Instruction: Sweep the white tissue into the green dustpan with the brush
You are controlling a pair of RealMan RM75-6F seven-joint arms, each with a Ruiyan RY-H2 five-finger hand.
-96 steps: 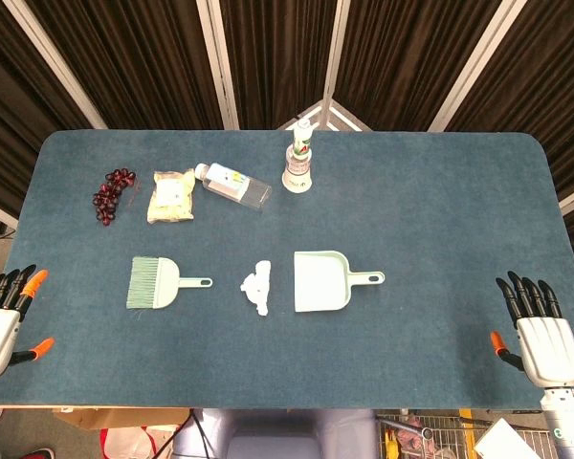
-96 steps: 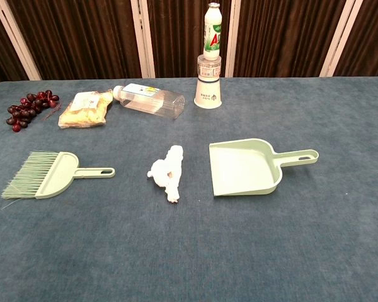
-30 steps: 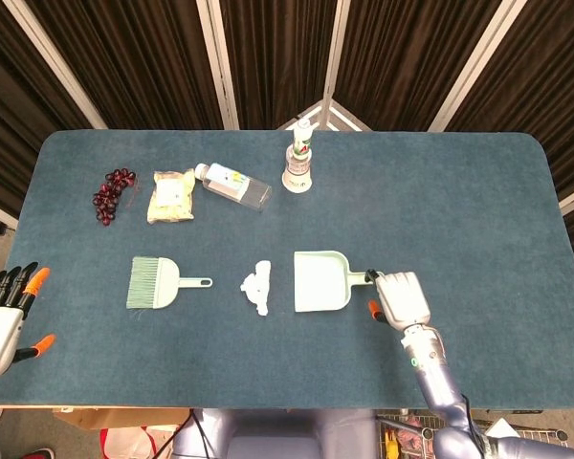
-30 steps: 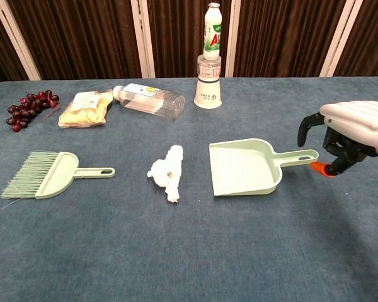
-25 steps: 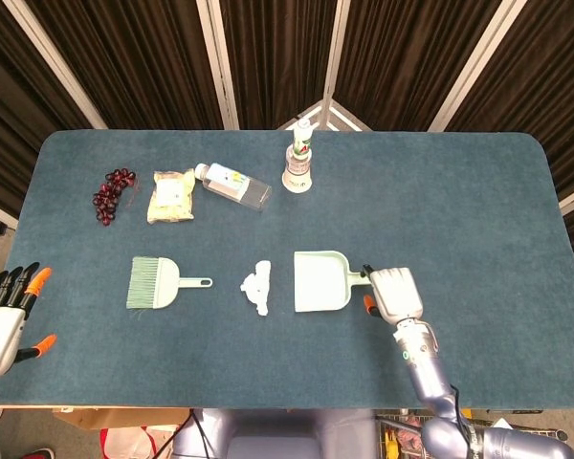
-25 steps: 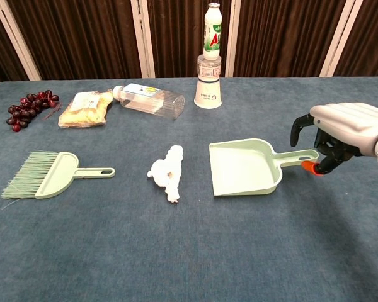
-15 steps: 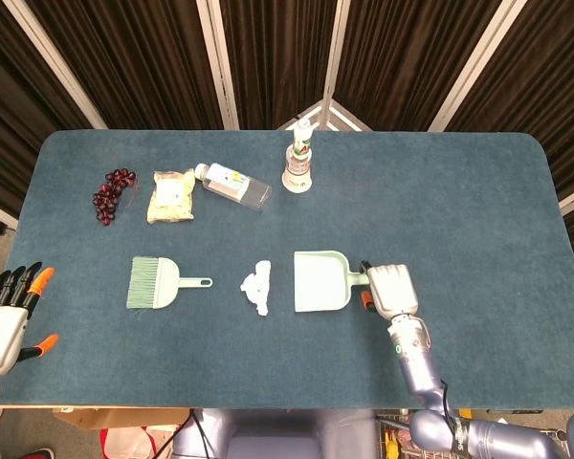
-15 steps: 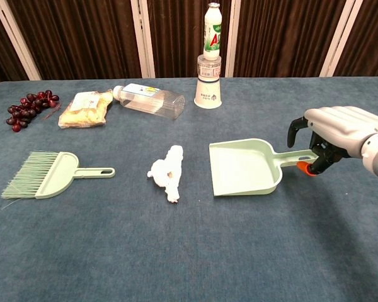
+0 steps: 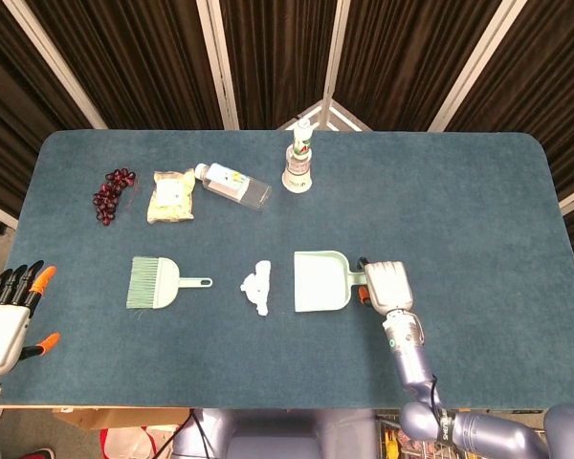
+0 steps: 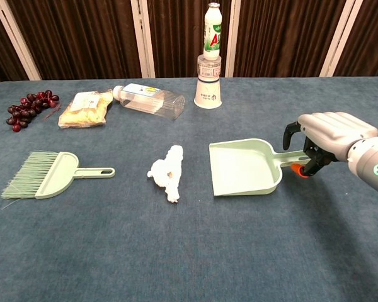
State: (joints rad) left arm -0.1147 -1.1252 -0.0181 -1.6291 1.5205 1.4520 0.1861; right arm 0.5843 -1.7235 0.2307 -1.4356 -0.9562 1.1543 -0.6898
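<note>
The white tissue [image 9: 256, 287] [image 10: 167, 173] lies crumpled at mid-table. Just right of it the green dustpan [image 9: 318, 282] [image 10: 242, 167] sits flat, mouth toward the tissue and handle pointing right. My right hand [image 9: 387, 285] [image 10: 327, 133] hovers over the end of that handle; its fingers arch above it and the thumb sits beside it, with a gap showing. The green brush [image 9: 158, 282] [image 10: 47, 174] lies left of the tissue, untouched. Only the head view shows my left hand [image 9: 2, 320], which stays off the table's front left corner with its fingers spread.
Along the back lie dark grapes [image 9: 112, 194] [image 10: 28, 107], a yellow snack pack [image 9: 172, 195], a clear bottle on its side [image 9: 234, 185], and a paper cup with a small bottle standing on top [image 9: 298, 158] [image 10: 209, 88].
My right hand came in from the front right corner and crept left over the dustpan handle, fingers curling down. The dustpan, tissue and brush have not moved.
</note>
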